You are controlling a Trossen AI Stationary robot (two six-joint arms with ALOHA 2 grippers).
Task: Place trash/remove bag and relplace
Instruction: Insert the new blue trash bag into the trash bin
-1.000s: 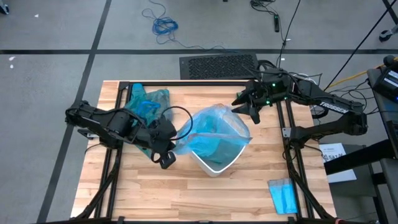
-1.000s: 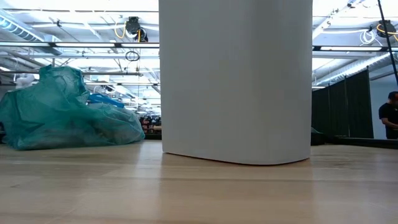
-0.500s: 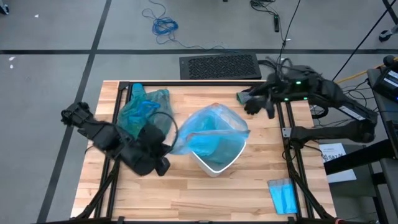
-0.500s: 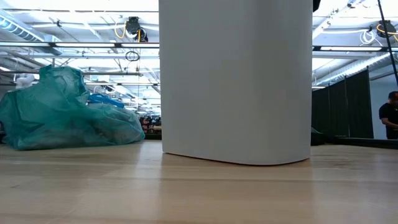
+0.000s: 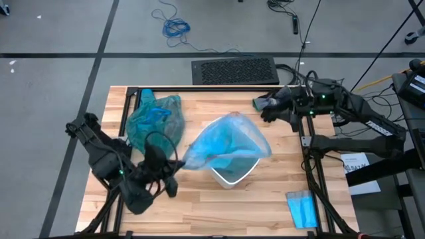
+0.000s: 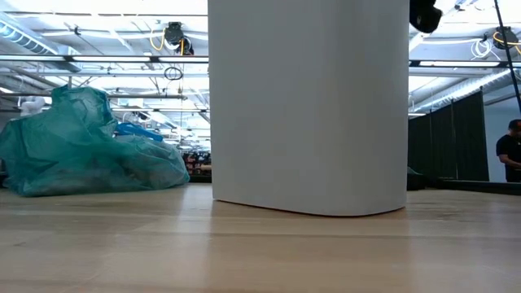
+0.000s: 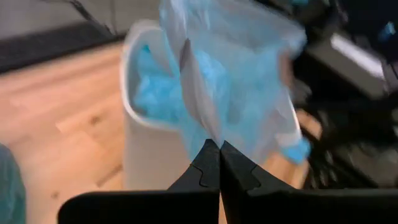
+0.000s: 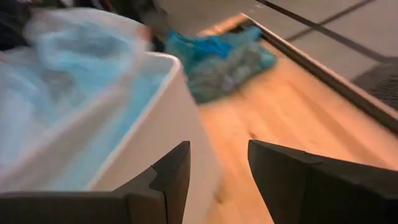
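Note:
A white bin [image 5: 232,174] stands mid-table, its wall [image 6: 309,106] filling the low view. A pale sky-blue bag [image 5: 226,145] is spread over its mouth. My left gripper [image 5: 176,168] is shut at this bag's left corner, just left of the bin. My right gripper [image 5: 264,110] hangs open over the table's far right, apart from the bin, its fingers [image 8: 174,168] spread. The teal-green bag [image 5: 156,116], bunched, lies on its underside at the far left [image 6: 81,150]. No loose trash shows. My left gripper [image 7: 219,149] pinches a fold of the pale blue bag's rim [image 7: 209,134] between its two shut fingertips. It comes at it from the table's left and near side. The plastic runs from the fingertips up to the bin's mouth, drawn out past the bin's rim [image 7: 134,62].
A small flat folded blue sheet [image 5: 302,207] lies near the table's near right corner. A dark grille mat [image 5: 234,69] sits on the floor beyond the far edge. Bare wood lies in front of the bin [image 6: 260,252]. A person [image 6: 511,150] stands far off.
My left arm has drawn back toward the near left corner, its gripper slipping a little toward the near edge. The pale blue bag's left side has been pulled outward and the plastic has spread flatter across the bin's mouth. My right arm has folded back toward the far right.

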